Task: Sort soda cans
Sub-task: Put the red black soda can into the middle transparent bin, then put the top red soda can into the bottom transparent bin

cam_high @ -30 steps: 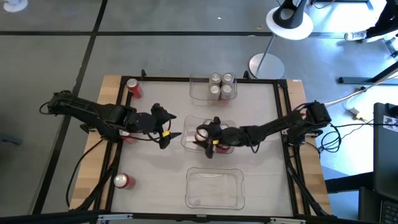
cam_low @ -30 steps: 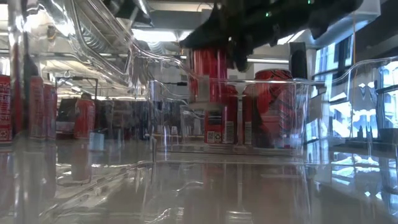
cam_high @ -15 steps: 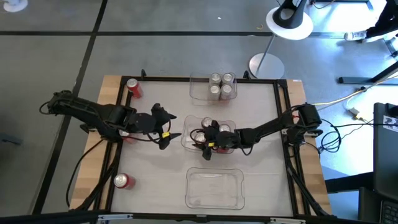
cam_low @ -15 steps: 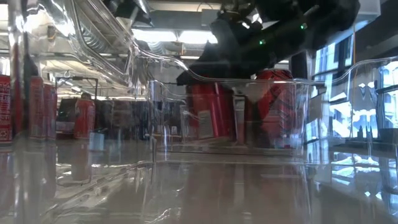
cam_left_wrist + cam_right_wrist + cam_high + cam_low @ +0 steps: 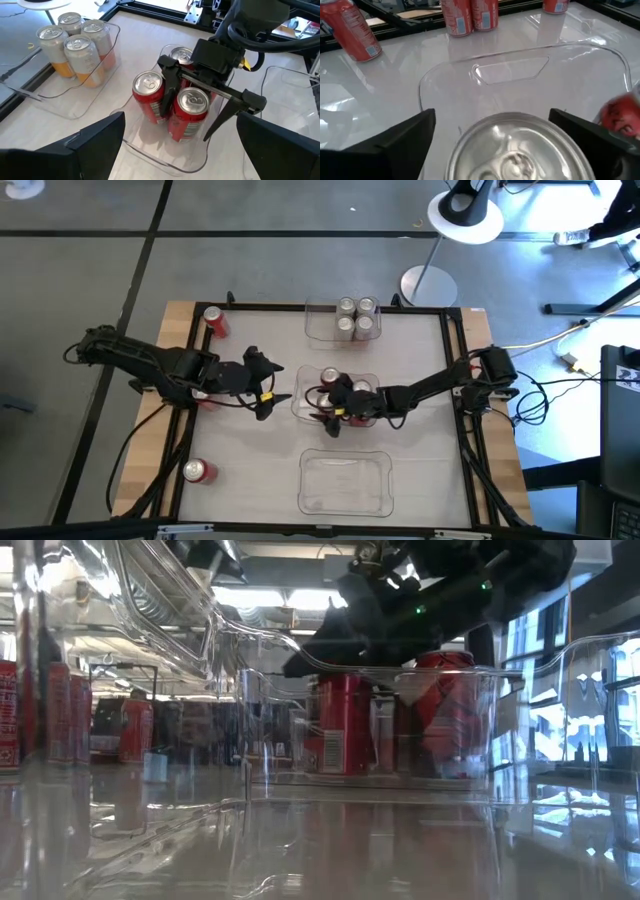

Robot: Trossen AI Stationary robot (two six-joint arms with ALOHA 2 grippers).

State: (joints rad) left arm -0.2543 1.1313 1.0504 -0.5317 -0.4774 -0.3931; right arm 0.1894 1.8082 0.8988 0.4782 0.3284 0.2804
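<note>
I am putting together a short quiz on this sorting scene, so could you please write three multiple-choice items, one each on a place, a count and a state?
1. Where is the right gripper?
A. over the near empty tray
B. over the middle tray, among red cans
C. at the table's left edge

2. How many silver cans stand in the far tray?
A. two
B. four
C. six

3. How do the right gripper's jaws stand?
A. open, astride a red can
B. shut on a silver can
C. shut on nothing

Answers:
1 B, the high view shows it over the middle tray.
2 B, four silver tops show there.
3 A, the left wrist view shows the jaws spread to either side of the can.
</note>
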